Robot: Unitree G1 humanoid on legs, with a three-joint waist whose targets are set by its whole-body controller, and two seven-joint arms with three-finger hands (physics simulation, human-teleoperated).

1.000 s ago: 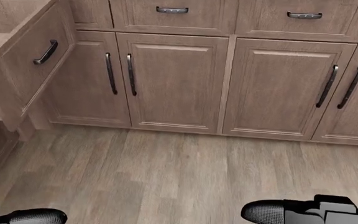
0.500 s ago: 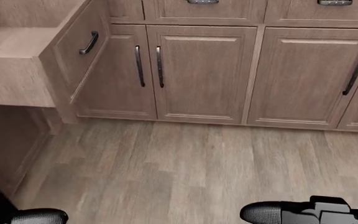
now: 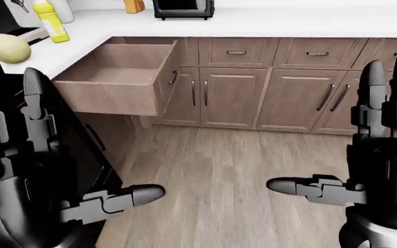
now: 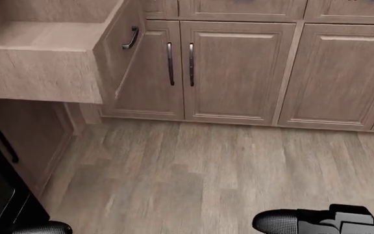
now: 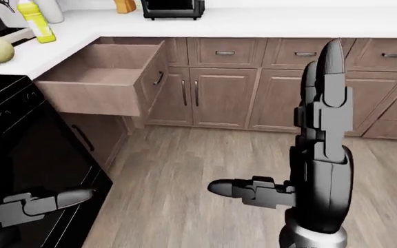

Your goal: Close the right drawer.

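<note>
The open drawer (image 3: 116, 77) is a wooden box pulled far out of the left-hand cabinet run below the white counter; it looks empty. Its front panel faces right and carries a dark handle (image 4: 130, 37). In the head view the drawer (image 4: 44, 53) fills the top left. My left hand (image 3: 81, 139) is raised at the left of the left-eye view, fingers upright and thumb out, open and holding nothing. My right hand (image 5: 274, 119) stands the same way on the right, open, well away from the drawer.
Closed cabinet doors (image 3: 230, 98) and closed drawers run along the top of the views. A black oven front (image 5: 26, 144) stands lower left under the counter. On the white counter (image 3: 267, 23) stand a yellow bottle (image 3: 50, 20), a pale round fruit (image 3: 7, 48) and a black appliance (image 3: 182, 8).
The whole head view has shifted: cabinets slid right and the open drawer came further into view at the left, so the camera turned left. The hands keep their place in the frame.
</note>
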